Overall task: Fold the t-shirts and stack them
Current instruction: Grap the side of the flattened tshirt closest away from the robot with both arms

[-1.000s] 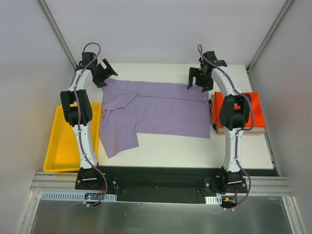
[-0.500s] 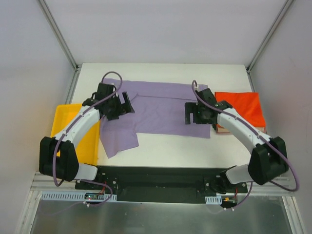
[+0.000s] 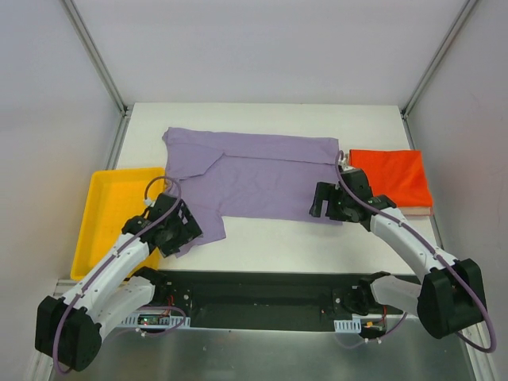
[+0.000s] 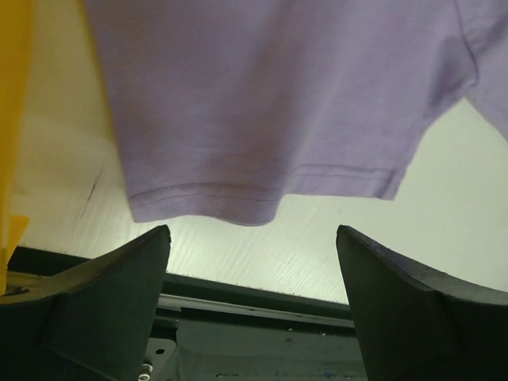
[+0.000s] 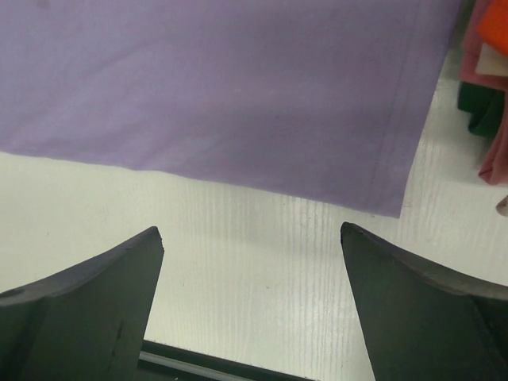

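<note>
A purple t-shirt (image 3: pixel 254 173) lies spread flat across the white table (image 3: pixel 278 238), its sleeve reaching down toward the front left. My left gripper (image 3: pixel 176 232) is open and empty over the sleeve's near hem (image 4: pixel 238 208). My right gripper (image 3: pixel 328 203) is open and empty just in front of the shirt's near right corner (image 5: pixel 389 202). A folded orange t-shirt (image 3: pixel 390 176) tops a stack at the right; the stack's edge shows in the right wrist view (image 5: pixel 484 87).
A yellow bin (image 3: pixel 111 218) stands at the left of the table, its edge in the left wrist view (image 4: pixel 14 119). The black rail (image 3: pixel 262 290) runs along the table's near edge. Grey walls enclose the back and sides.
Both arms have swung from the shirt's far edge toward the near edge. The left gripper now sits over the sleeve hem, the right in front of the shirt's near right corner.
</note>
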`<control>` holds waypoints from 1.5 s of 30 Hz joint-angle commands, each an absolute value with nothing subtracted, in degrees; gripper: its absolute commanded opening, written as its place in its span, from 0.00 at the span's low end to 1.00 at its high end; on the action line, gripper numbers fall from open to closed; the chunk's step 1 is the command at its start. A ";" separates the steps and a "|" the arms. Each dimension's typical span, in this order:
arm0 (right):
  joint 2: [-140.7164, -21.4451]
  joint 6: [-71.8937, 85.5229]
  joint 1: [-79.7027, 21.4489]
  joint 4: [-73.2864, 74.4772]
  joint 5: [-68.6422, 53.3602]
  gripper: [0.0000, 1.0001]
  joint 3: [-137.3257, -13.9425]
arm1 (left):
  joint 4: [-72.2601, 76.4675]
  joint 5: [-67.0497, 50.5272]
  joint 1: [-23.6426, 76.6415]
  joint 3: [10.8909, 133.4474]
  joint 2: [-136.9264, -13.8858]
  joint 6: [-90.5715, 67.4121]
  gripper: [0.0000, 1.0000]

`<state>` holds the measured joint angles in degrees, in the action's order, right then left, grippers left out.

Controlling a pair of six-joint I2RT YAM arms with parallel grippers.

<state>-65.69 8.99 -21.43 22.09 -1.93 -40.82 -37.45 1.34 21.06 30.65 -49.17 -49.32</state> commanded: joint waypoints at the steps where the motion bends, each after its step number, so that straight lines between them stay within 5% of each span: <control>1: -65.21 8.18 -21.00 19.25 -6.85 0.96 -40.87 | -40.78 7.82 21.71 29.35 -47.81 -57.56 0.81; 12: -65.74 8.09 -20.39 22.32 -4.66 0.96 -41.04 | -49.22 16.78 21.80 29.09 -48.16 -65.03 0.53; 30: -68.03 7.82 -19.34 23.82 -3.43 0.96 -42.28 | -39.82 14.15 22.06 28.83 -63.45 -64.60 0.36; 35: -66.62 7.73 -18.64 25.48 -2.03 0.96 -42.36 | -35.33 12.30 22.06 28.74 -67.31 -62.50 0.20; 37: -65.75 7.74 -18.46 26.54 -1.15 0.96 -42.28 | -35.51 12.13 22.06 29.44 -68.64 -61.53 0.00; 45: -61.70 10.54 -18.11 31.64 5.08 0.96 -40.78 | -35.51 9.14 22.15 33.48 -64.44 -52.83 0.00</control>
<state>-64.42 8.43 -18.55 27.94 -0.32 -40.49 -36.58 11.09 21.43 32.01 -66.67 -57.95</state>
